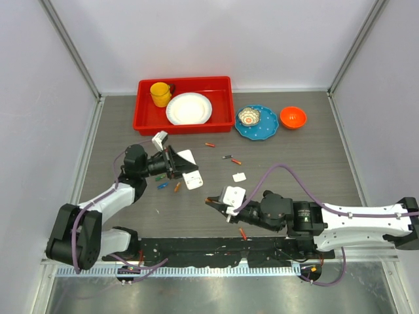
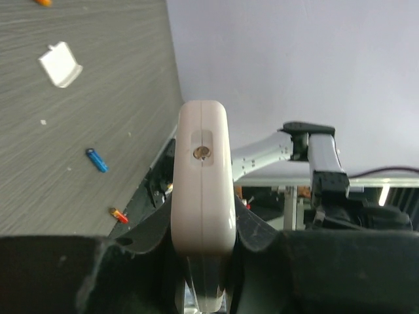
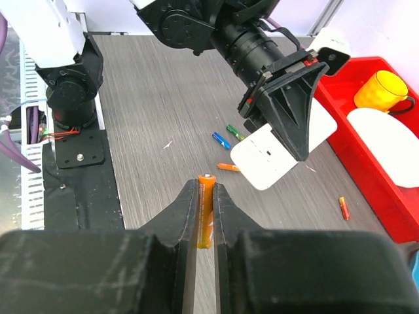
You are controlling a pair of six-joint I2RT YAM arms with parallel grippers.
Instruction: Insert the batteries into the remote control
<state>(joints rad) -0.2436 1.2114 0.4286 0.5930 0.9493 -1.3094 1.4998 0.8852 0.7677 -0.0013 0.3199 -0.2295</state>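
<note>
Currently, your left gripper (image 1: 175, 163) is clamped on the remote control (image 2: 203, 183). It holds the remote clear of the desk (image 1: 314, 150), left of centre and roughly midway between the near and far edges. Gripped around its middle with both ends jutting free, the remote is probably being offered to the other arm for loading, though no view shows the battery bay itself.

Your right gripper (image 3: 205, 186), over the middle of the desk toward the near edge, has its jaws drawn narrow on one orange battery (image 3: 205, 216). The battery lies lengthwise between the fingers with its tip poking out ahead, an alignment that should let you feed it in end first.

From the left wrist, the remote appears edge-on: white and round-cornered, with a seam down its narrow end and a small round recess holding a brownish spot. Its button face is hidden.

A blue battery (image 3: 220, 139), a green battery (image 3: 234, 132) and a spare orange battery (image 3: 229, 167) lie on the desk beside the left gripper. Others lie nearer the red tray (image 1: 147, 123) at the far edge. A small white piece sits nearer the centre. Whether it is the bay cover, you cannot tell.
</note>
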